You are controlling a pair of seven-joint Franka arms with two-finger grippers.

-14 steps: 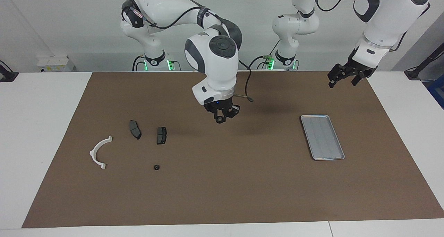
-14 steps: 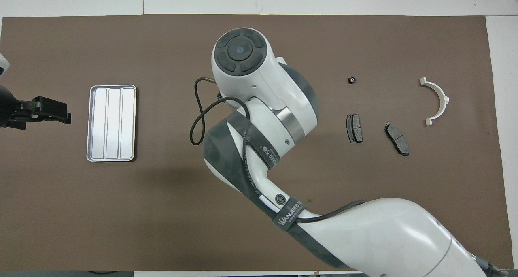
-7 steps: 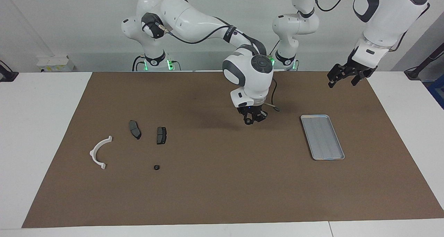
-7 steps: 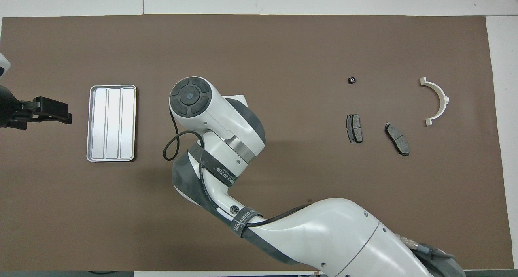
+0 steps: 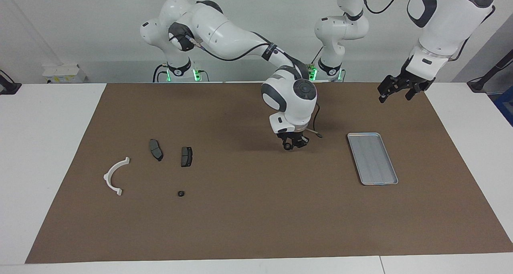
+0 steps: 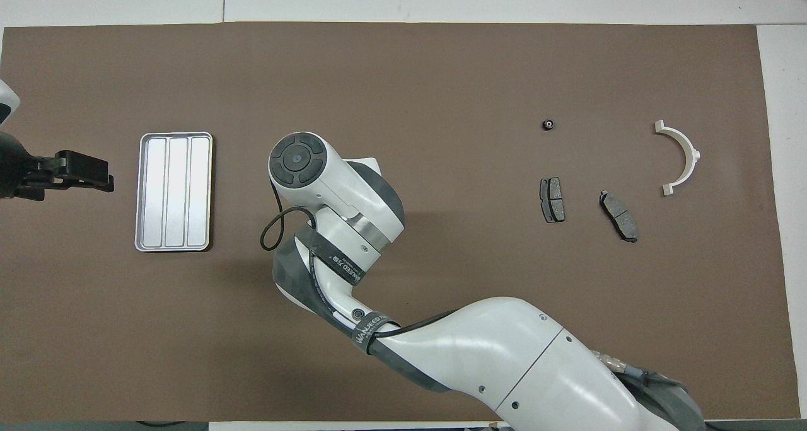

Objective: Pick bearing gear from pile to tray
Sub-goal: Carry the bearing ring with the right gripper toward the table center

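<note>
Two arms stood at the table in the facing view. The right gripper [image 5: 289, 144] hung low over the brown mat [image 5: 248, 226], between the pile and the tray [image 5: 372, 158], its fingers clenched on a small black round piece [image 5: 287, 146], apparently the bearing gear. The tray lay bare toward the left arm's end. The left gripper [image 5: 394, 90] waited raised over the mat's edge at that end, fingers released and holding nothing. The pile lay toward the right arm's end: one white half-ring bracket [image 5: 115, 175], two dark grey plates [image 5: 156, 149] [image 5: 186, 156], and one tiny black round piece [image 5: 181, 193] farther from the robots than the plates. In the overhead view, the right arm's wrist [image 6: 328, 185] covered its own gripper and the held piece. The left gripper [image 6: 82, 174] showed just beside the tray [image 6: 174, 192]. The bracket [image 6: 681, 157], both plates [image 6: 552, 199] [image 6: 618, 215] and the round piece [image 6: 548, 125] lay well apart from the tray.
</note>
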